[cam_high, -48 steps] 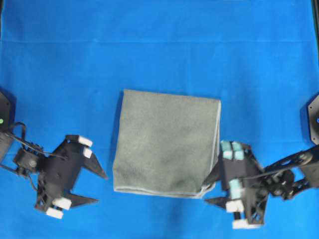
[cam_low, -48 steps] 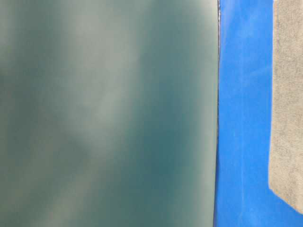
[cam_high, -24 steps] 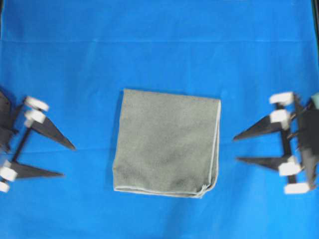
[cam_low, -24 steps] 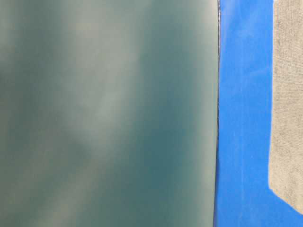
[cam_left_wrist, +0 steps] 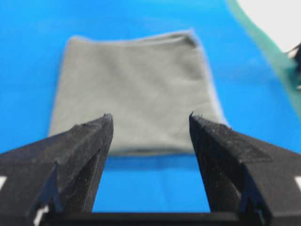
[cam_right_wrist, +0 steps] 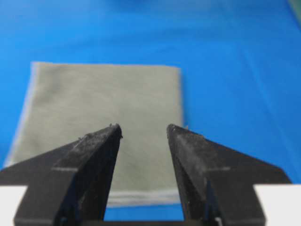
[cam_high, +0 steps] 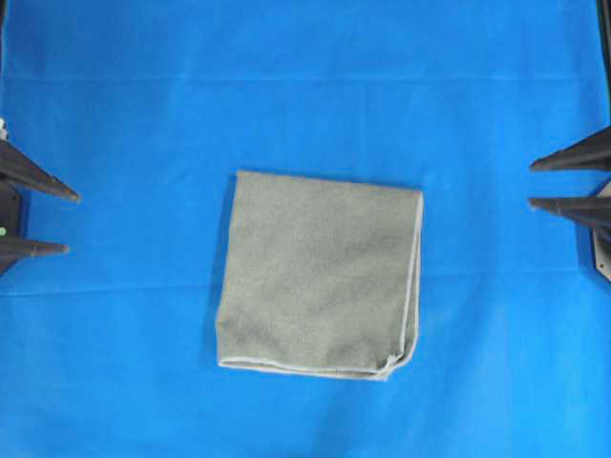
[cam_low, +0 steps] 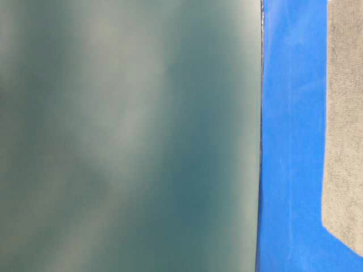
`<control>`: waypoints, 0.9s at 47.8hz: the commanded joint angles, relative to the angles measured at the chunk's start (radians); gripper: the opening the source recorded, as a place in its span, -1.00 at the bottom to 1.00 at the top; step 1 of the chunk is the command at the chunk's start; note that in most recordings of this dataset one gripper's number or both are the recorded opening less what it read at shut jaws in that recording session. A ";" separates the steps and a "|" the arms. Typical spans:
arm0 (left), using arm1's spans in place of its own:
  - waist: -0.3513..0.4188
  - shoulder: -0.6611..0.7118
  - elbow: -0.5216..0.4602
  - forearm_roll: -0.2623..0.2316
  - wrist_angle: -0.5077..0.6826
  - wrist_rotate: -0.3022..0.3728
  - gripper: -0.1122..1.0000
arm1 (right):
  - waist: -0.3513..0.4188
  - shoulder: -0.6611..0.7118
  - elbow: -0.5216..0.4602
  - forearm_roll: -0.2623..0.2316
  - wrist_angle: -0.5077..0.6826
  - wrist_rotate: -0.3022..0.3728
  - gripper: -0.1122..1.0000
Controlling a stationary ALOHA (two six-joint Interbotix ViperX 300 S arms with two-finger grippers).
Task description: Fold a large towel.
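You have the towel [cam_high: 320, 275] lying folded into a rough square at the centre of the bright blue sheet [cam_high: 305, 86], with bare blue cloth around it on every side from the overhead view. Its 3 o'clock edge carries a thin pale hem that curls round the 5 o'clock corner and runs along the 6 o'clock edge; the 9 o'clock edge bows slightly outward toward the bottom. The cloth is a grey-green, fine-napped terry, matte and flat, with only faint rippling. Your left gripper [cam_high: 43, 221] sits at 9 o'clock at the frame edge, well apart from the towel, its two black tapered fingers [cam_high: 38, 181] spread wide and holding nothing. Your right gripper [cam_high: 554, 183] sits at 3 o'clock, likewise well apart, fingers parted and empty. Each wrist view looks between rough-edged black fingers toward the towel. In the table-level view a blurred dull green surface [cam_low: 130, 136] fills most of the frame, with a strip of blue and the towel's edge at 3 o'clock.
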 commanded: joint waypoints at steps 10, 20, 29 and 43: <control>0.153 -0.048 0.080 -0.003 0.051 -0.015 0.34 | -0.095 0.029 0.074 -0.008 0.051 0.120 0.12; 0.169 -0.048 0.084 -0.003 0.049 -0.015 0.34 | -0.097 0.069 0.086 -0.008 0.051 0.167 0.12; 0.169 -0.048 0.086 -0.003 0.051 -0.015 0.34 | -0.097 0.051 0.080 -0.009 0.051 0.169 0.12; 0.169 -0.051 0.084 -0.005 0.051 -0.017 0.34 | -0.095 0.048 0.077 -0.011 0.051 0.169 0.12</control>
